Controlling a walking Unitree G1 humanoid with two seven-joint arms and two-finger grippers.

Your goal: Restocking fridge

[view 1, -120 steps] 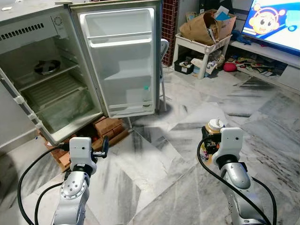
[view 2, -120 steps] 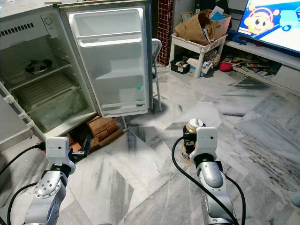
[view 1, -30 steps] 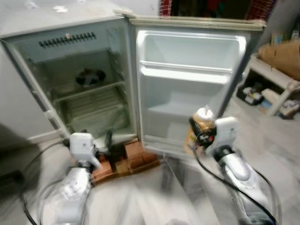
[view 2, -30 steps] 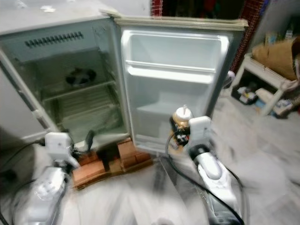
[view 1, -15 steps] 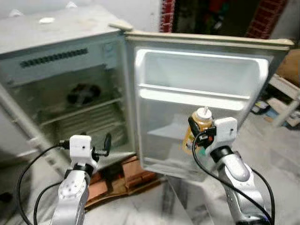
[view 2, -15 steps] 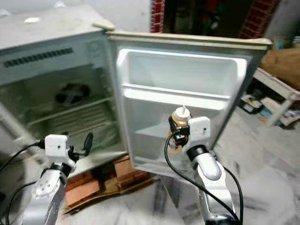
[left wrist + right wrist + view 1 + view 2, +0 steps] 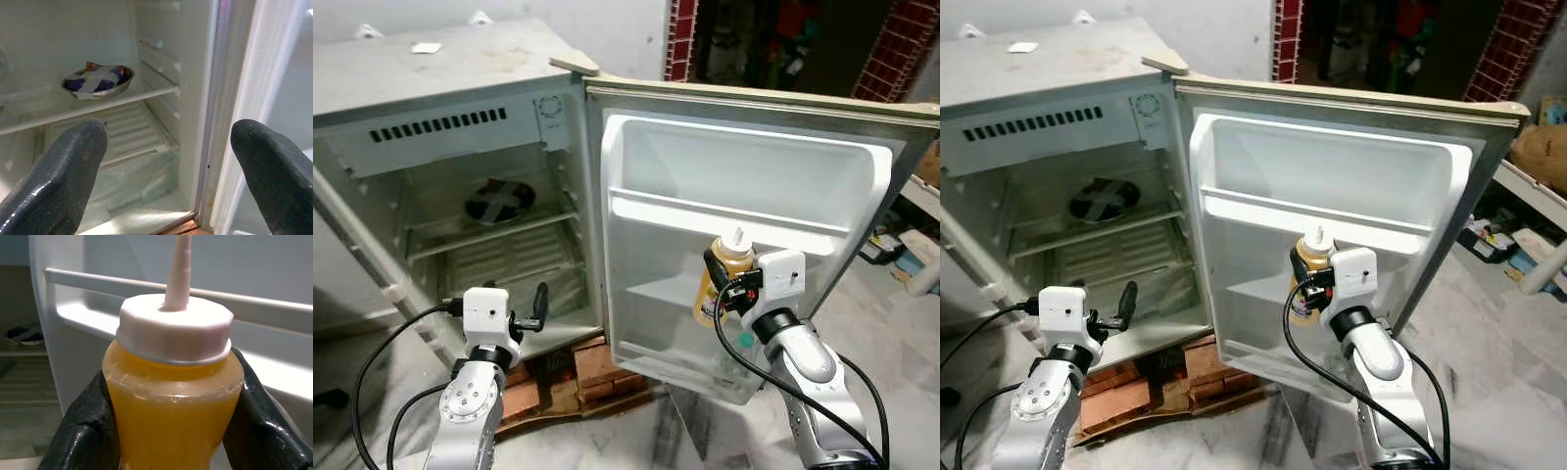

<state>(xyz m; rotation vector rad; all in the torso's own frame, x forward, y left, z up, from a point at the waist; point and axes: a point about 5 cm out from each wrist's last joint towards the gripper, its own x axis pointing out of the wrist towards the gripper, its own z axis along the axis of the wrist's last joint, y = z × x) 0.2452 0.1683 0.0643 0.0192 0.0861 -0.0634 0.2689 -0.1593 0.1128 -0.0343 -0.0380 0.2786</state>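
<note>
Sauce bottle (image 7: 173, 396), label unreadable

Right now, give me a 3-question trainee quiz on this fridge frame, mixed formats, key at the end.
1. True or false: the right gripper is shut on the sauce bottle.
2. Multiple choice: where is the foil-covered bowl?
A. on a door shelf
B. on the upper shelf inside the fridge
C. on the floor
3. Fill in: the left gripper is ____ and holds nothing.

Key
1. True: both black fingers press the bottle's sides, in front of the open door.
2. B
3. open
</note>
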